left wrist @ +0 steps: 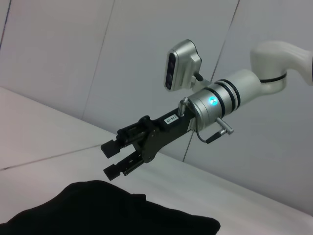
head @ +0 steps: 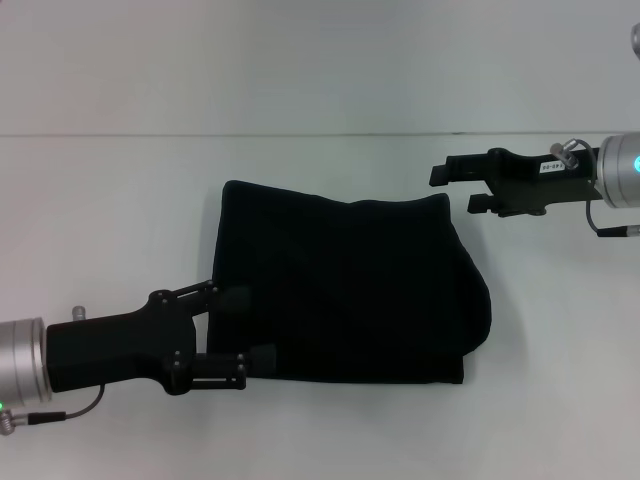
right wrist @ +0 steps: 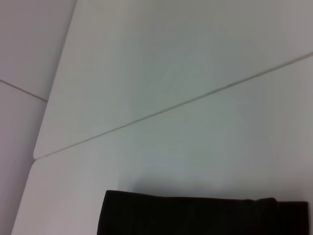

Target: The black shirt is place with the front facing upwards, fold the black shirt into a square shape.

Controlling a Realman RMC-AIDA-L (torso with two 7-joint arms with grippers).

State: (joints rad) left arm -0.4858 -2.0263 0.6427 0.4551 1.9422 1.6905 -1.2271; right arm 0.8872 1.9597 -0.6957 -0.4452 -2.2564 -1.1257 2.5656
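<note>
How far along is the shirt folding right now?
Mostly done: the black shirt already lies folded into a compact, roughly square block. In hand: the left gripper, open, is at its left edge; the right gripper, open, hangs clear. Left: perhaps tidying the rounded right edge.

Black shirt (head: 345, 290) folded into a rough square at the centre of the white surface (head: 320, 90), plain side up, no lettering showing. Rounded, bulging edge at 3 o'clock; straighter edges at 9 and 6 o'clock.

Left pincer (head: 250, 327) reaching in from 8 o'clock, fingers apart, both tips lying over the shirt's 9 o'clock edge near the lower corner. Cannot tell whether touching the cloth.

Right pincer (head: 453, 187) coming in from 2 o'clock, fingers apart, tips just beside the shirt's upper corner at 1 o'clock, clear of the cloth.

Thin seam line across the surface at 12 o'clock.
</note>
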